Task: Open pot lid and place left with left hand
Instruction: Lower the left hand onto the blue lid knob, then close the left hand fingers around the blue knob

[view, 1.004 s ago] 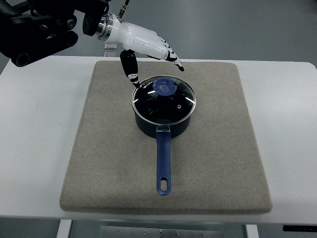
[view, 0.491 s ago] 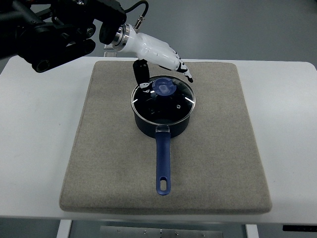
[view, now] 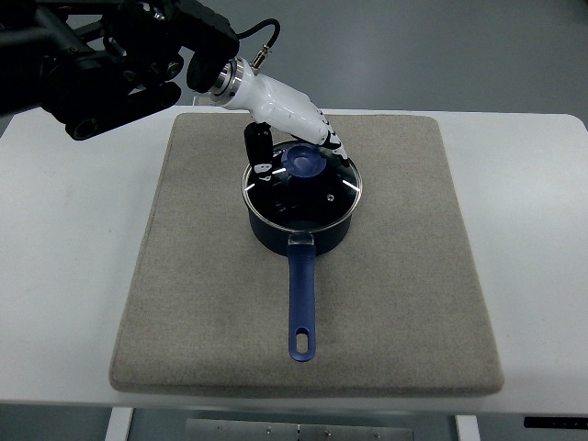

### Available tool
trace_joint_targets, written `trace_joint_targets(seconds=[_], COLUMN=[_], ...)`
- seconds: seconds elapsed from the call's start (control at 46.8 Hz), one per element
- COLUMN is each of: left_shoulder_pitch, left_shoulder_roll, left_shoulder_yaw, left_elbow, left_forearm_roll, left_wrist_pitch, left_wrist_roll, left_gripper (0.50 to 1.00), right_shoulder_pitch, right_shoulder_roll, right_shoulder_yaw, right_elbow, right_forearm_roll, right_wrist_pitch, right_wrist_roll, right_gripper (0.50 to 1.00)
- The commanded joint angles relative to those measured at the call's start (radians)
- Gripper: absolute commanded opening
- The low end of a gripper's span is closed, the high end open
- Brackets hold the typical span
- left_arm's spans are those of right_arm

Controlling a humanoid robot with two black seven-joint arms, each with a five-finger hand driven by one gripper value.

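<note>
Nearest me, at 6 o'clock, the blue handle [view: 302, 308] of 1 dark pot [view: 300, 231] points toward the mat's [view: 184, 303] front edge; no writing is legible anywhere. Its glass lid [view: 303, 188] sits closed, blue knob [view: 304, 162] on top. At 12 o'clock, the left hand [view: 292, 124] reaches over the knob, fingers [view: 260, 152] spread around it, gripping nothing yet, above the grey mat.

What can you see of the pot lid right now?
The lid is round clear glass with a metal rim and a blue knob at its centre. It sits flat and closed on the dark blue pot, which stands on the grey mat. The left hand is over its far edge, thumb and fingers either side of the knob; contact is unclear.
</note>
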Motion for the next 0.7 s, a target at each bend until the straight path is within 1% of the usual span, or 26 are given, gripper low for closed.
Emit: trace_joint_targets(seconds=[0.0,0.128,0.299,0.577,0.684], left_shoulder_pitch=[0.000,-0.011,-0.014,-0.029,-0.023], left_shoulder_roll=[-0.006,-0.017,-0.017,-0.019,-0.029], left_shoulder_yaw=[0.003,0.012,0.012,0.014,0.014], left_elbow=[0.000,0.002,0.008,0.011,0.012], left_forearm_roll=[0.010,0.013,0.011,0.014,0.016], left_wrist_pitch=[0.001,-0.009,-0.072,-0.070,-0.064], left_wrist_roll=[0.000,0.000,0.000,0.000,0.000], left_gripper=[0.979,0.979,0.979,0.977,0.988], right_shoulder_pitch=[0.001,-0.001,-0.001,-0.001,-0.001], right_shoulder_roll=[0.000,0.000,0.000,0.000,0.000], right_shoulder_yaw=[0.000,0.000,0.000,0.000,0.000], right_elbow=[0.000,0.000,0.000,0.000,0.000], right_forearm_roll=[0.001,0.001,0.001,-0.001,0.001], right_wrist_pitch=[0.000,0.000,0.000,0.000,0.000], right_wrist_roll=[-0.001,-0.001,-0.001,-0.001,-0.001], right_gripper=[0.917,0.917,0.917,0.917,0.917])
